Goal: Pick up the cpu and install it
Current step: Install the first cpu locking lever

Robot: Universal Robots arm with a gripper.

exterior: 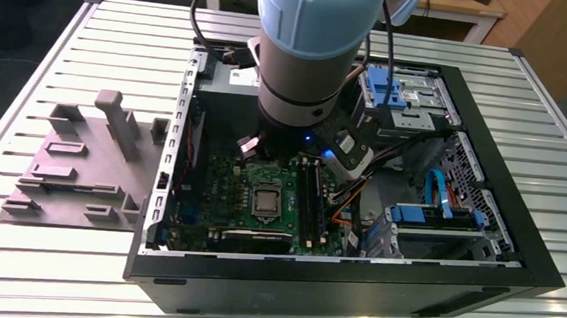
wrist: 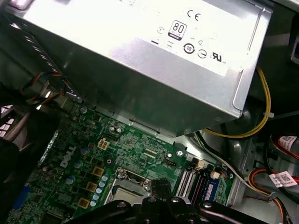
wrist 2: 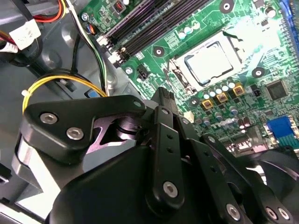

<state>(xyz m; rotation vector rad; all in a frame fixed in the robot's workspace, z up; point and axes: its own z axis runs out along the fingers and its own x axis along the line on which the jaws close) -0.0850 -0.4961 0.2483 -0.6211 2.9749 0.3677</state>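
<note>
The cpu [exterior: 264,199] is a small silvery square lying flat in the metal-framed socket on the green motherboard [exterior: 225,189], inside the open computer case. In the second wrist view the cpu [wrist 2: 209,63] sits bright in its frame, a short way beyond my black gripper [wrist 2: 164,99]. In the first wrist view the gripper [wrist: 158,187] hangs just over the socket's edge. I see nothing held in it. In the exterior view the arm [exterior: 304,64] reaches down into the case, just behind the socket.
A silver power supply [wrist: 154,56] stands close beside the arm. Memory slots [wrist 2: 145,28] and yellow cables [wrist 2: 60,81] border the socket. Blue drive brackets [exterior: 438,216] fill the case's right side in the exterior view. A grey plastic fixture [exterior: 76,168] lies outside the case, at that view's left.
</note>
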